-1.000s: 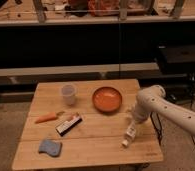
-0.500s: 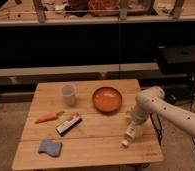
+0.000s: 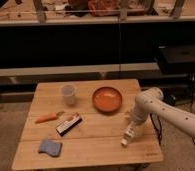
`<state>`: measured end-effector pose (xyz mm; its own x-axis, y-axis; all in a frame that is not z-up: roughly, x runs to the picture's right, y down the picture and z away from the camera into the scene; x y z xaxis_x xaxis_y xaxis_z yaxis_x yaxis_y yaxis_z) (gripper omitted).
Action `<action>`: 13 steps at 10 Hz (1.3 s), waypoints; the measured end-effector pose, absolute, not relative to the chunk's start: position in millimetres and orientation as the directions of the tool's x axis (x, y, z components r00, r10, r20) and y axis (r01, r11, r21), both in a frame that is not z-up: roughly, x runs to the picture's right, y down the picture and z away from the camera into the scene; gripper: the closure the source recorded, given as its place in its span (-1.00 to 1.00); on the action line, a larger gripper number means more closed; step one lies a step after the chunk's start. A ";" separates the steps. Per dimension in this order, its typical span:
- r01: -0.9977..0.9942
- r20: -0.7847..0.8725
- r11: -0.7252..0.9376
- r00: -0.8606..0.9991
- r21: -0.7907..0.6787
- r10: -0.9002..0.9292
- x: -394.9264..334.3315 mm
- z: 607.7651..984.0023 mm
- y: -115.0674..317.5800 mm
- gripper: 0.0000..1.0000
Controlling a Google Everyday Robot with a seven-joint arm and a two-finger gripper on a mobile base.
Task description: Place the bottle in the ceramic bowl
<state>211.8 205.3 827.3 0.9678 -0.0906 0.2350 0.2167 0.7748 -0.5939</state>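
Bottle was seen lying on the surface just below the claw, which was poised over it with jaws spread and nothing grasped, evidently for a pick. The ceramic bowl was set near the claw, up and leftward as viewed. A cup, carrot, flat box and sponge were scattered well beyond; no obstruction was noted between.

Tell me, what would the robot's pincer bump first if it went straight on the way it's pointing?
Most likely the bottle, lying on the table just below the pincer, which points down toward it. Depth is a little unclear.
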 end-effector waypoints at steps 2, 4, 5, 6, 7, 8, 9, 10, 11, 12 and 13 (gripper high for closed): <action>0.213 0.233 0.776 0.969 -0.594 -0.087 211.7 829.2 205.8 -0.60; 0.211 0.232 0.777 0.969 -0.593 -0.085 210.7 831.4 205.4 -0.60; 0.211 0.231 0.778 0.969 -0.592 -0.087 210.0 832.8 205.1 -0.60; 0.211 0.231 0.778 0.969 -0.591 -0.088 208.9 834.0 204.7 -0.60; 0.211 0.229 0.779 0.969 -0.591 -0.089 208.0 835.4 204.4 -0.60; 0.211 0.229 0.779 0.969 -0.591 -0.089 207.3 836.4 204.1 -0.60; 0.210 0.227 0.779 0.970 -0.591 -0.089 207.1 837.5 204.3 -0.60; 0.209 0.226 0.779 0.970 -0.591 -0.089 206.9 838.4 204.5 -0.60; 0.209 0.225 0.781 0.970 -0.589 -0.089 206.3 839.9 203.8 -0.60; 0.208 0.224 0.781 0.970 -0.589 -0.090 206.2 840.8 203.8 -0.60; 0.208 0.224 0.781 0.970 -0.589 -0.090 205.0 842.1 203.4 -0.60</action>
